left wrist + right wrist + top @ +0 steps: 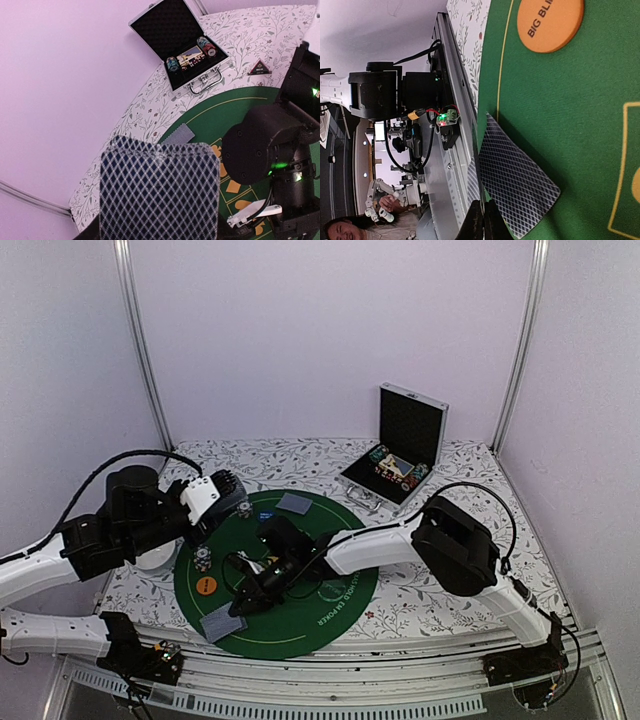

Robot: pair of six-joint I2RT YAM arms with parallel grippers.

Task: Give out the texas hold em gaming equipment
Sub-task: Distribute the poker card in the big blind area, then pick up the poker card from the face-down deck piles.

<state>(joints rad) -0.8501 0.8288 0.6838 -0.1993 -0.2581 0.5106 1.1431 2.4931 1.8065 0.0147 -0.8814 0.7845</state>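
Nearest, at the front rim of the green mat (285, 625), lay one grey-blue-backed card (517, 180). The right end effector (483, 220) was closed tight, its tips at the card's corner; whether it nipped the card could not be told. Just beyond sat the orange disc (550, 22) and a short chip stack (204, 558). The left end effector (232, 503), partly open, gripped a deck of cards (160, 190). Farther off on the surface (450, 590) lay another card (178, 135), the dark triangle (259, 68) and the open case (172, 25).
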